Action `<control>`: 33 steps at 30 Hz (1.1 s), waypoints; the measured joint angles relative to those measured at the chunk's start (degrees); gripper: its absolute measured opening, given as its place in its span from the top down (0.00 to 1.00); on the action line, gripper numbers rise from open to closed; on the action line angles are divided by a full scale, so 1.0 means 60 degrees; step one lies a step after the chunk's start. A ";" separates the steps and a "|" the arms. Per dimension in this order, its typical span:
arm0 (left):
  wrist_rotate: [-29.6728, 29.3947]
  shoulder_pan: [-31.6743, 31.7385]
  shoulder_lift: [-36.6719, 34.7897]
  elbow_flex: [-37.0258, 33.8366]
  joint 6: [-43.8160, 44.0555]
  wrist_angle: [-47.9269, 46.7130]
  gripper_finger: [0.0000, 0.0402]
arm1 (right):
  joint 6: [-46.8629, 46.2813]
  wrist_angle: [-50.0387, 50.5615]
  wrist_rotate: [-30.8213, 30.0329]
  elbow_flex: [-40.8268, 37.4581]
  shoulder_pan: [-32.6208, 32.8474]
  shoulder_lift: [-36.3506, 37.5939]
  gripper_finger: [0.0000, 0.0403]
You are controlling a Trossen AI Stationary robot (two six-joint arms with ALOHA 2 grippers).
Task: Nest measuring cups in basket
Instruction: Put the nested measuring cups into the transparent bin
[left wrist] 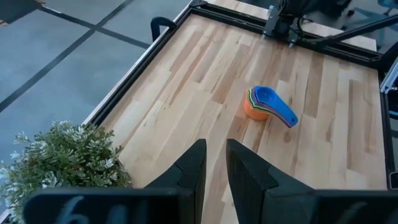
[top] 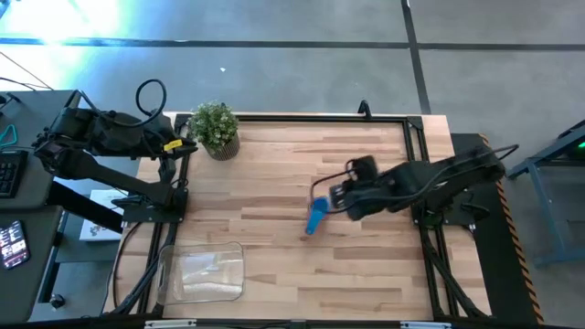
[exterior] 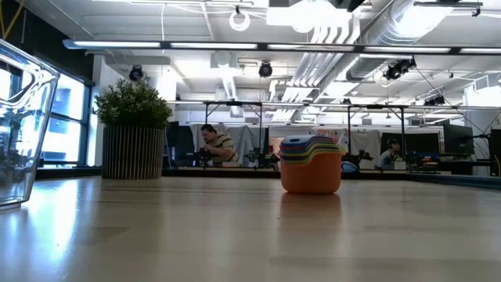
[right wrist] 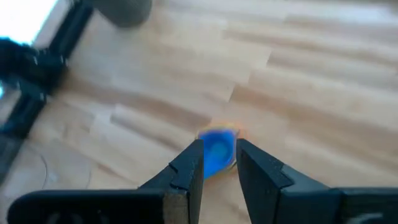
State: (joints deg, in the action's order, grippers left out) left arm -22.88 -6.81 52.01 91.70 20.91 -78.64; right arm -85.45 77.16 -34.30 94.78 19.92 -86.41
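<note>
Measuring cups (left wrist: 266,104) already sit one inside another as a single stack, orange at the bottom and blue on top, with the blue handle sticking out sideways. That stack stands on the bare wood of the desk (top: 292,155), roughly midway between its left and right edges. So the nesting itself looks done from where I stand; what is left, I'd say, is getting the whole stack into the basket (top: 203,271), which waits with nothing in it at the desk's near left corner, well apart from the cups.

Over the stack hangs the right gripper (right wrist: 219,163), reaching in from the right edge with its arm held high above the wood. Its fingers (right wrist: 188,167) stand a little apart, with the blue cup showing in the gap just past them; they are not pinching the handle, only hovering over it.

At the far left corner the left gripper (left wrist: 214,169) is parked next to the potted plant (top: 215,128), its fingers a narrow slot apart and holding nothing.
</note>
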 joint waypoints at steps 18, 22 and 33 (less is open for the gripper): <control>-0.0050 0.0000 0.0015 0.0000 -0.0004 0.0001 0.87 | 0.0001 0.1338 -0.0761 -0.0004 0.0000 0.1689 0.78; -0.0046 0.0000 0.0015 0.0000 0.0000 0.0001 0.87 | 0.0043 0.1858 -0.0793 -0.0004 0.0000 0.2181 0.78; -0.0363 0.0000 0.0032 0.0000 0.1056 0.0397 0.87 | 0.1323 0.2151 -0.1618 -0.0004 0.0000 0.3700 0.78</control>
State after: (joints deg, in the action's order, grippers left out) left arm -25.06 -6.81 52.20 91.70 27.24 -76.26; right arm -77.51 90.06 -44.01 94.76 19.92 -64.21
